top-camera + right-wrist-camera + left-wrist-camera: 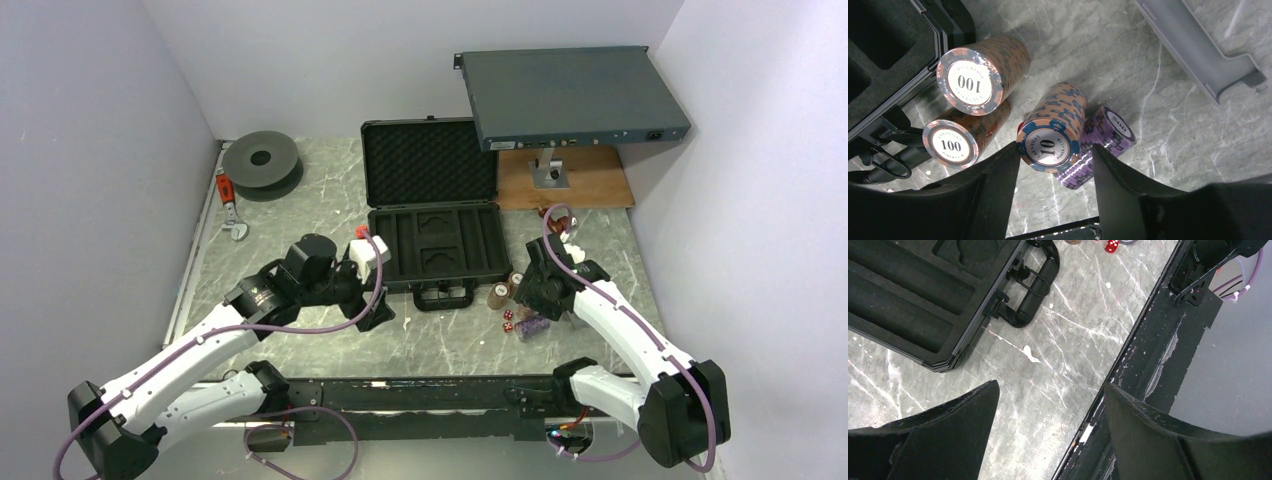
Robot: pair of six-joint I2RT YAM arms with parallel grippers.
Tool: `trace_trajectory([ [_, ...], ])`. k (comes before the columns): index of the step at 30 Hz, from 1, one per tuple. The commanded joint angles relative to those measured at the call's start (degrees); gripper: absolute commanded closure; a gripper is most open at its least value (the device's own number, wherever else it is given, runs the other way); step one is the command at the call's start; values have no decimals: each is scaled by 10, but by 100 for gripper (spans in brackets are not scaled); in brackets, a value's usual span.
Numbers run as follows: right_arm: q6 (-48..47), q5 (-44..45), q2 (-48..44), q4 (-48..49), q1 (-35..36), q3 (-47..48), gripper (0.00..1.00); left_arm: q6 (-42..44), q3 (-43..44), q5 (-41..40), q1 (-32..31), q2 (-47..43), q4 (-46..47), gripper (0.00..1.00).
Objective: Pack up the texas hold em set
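Brown chip stacks (979, 75) beside case (895, 100) corner, open marble (1063, 355) fronting handle (1035, 287).

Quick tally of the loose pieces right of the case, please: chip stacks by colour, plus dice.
Brown stacks: 3
Purple stacks: 1
Red dice: 2
Total: 6
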Motion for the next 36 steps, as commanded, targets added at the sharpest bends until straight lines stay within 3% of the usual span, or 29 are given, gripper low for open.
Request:
trace_trajectory([
  [1, 3, 25, -7, -6, 1, -5, 46, 8, 4, -5, -4, -2, 11, 17],
  [3, 3, 24, -7, -6, 1, -5, 51, 7, 3, -6, -5, -3, 11, 17],
  [8, 4, 25, -14, -7, 1, -5, 51, 8, 2, -8, -8, -7, 12, 17],
  [13, 5, 27, -12, -7, 1, -8, 37, 9, 3, -8, -10, -7, 11, 17],
  [18, 5, 35, -4, -1, 1, -6, 37, 9, 2, -10, -11, -8, 11, 17],
  [21, 6, 40, -3, 0, 1, -5, 47, 8, 3, -10, -12, -8, 10, 17],
  [30, 10, 37, -18, -25, 1, 24, 100, 10, 5, -1, -15, 5, 7, 18],
  [36, 10, 58, -43, -79, 1, 80, 100, 11, 7, -12, -17, 6, 5, 18],
])
